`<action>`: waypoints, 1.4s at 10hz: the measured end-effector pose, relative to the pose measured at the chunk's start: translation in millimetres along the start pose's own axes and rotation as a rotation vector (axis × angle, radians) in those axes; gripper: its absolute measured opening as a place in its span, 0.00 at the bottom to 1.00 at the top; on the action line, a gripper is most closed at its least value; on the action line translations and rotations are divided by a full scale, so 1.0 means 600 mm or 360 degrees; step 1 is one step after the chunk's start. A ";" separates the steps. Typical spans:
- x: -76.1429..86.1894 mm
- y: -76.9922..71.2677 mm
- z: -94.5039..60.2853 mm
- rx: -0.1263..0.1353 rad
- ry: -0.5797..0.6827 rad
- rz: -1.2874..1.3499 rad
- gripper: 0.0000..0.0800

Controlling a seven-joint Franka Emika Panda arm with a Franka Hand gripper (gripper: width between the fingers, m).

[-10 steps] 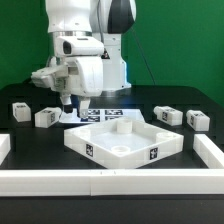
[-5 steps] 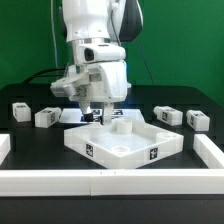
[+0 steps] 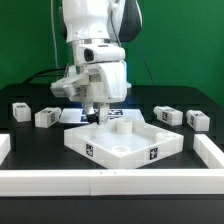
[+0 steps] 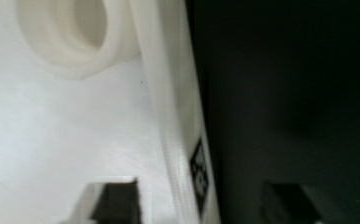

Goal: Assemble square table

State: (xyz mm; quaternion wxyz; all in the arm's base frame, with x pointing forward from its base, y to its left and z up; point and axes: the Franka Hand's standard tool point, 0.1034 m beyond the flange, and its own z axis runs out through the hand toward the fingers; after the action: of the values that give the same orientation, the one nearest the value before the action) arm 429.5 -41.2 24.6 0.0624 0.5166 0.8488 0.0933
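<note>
The end effector (image 3: 97, 116) hangs at the square table top (image 3: 122, 150), straddling its far rim.

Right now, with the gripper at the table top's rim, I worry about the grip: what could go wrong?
The gripper straddles only the thin rim of the table top, at one edge: lifted there, the top may tilt or slip out. Dragged instead, it might bump the nearest leg.

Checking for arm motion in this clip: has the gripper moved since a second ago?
Yes. Against the unmoved table top, the gripper went toward the exterior view's right and down, now at the top's far rim.
</note>
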 end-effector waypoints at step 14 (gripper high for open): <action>0.063 0.051 0.003 -0.0019 0.0027 0.0275 0.06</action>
State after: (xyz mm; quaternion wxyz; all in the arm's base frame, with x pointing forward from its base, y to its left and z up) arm 438.7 6.1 29.5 0.0500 0.5867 0.8010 0.1080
